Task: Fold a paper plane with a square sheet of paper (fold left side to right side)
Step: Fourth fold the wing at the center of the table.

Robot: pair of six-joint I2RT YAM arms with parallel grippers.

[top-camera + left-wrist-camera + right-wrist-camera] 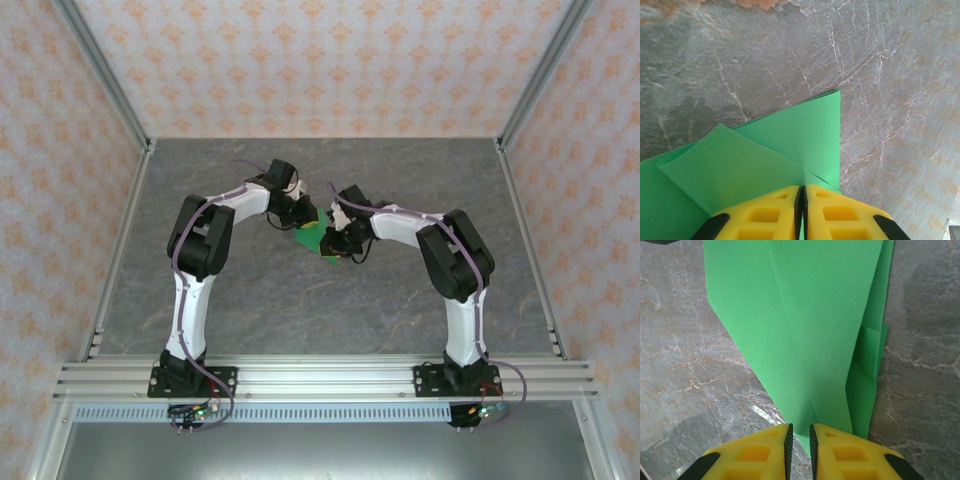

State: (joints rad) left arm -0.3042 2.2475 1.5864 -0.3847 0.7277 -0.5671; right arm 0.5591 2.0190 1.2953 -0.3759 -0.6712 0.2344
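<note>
While our left tool [801, 190] is clenched on one edge of the green paper [790, 145], our right tool [800, 429] is closing on its pointed end. The paper is between them, over the middle of the bench [300, 310]. We think the left-to-right fold is underway. Next, the edges must line up. We can read no words.

The thin bright green sheet of paper [765, 160] is matt and smooth, and its creases are sharp. The grey, white-veined stone-look tabletop [890, 100] is smooth with a dull sheen, catching a pale glare in the right wrist view. The left pincer [801, 190] and right pincer [799, 429] have fingers of smooth yellow moulded plastic, faintly satin. The silvery grooved metal rails [330, 375] look brushed.
</note>
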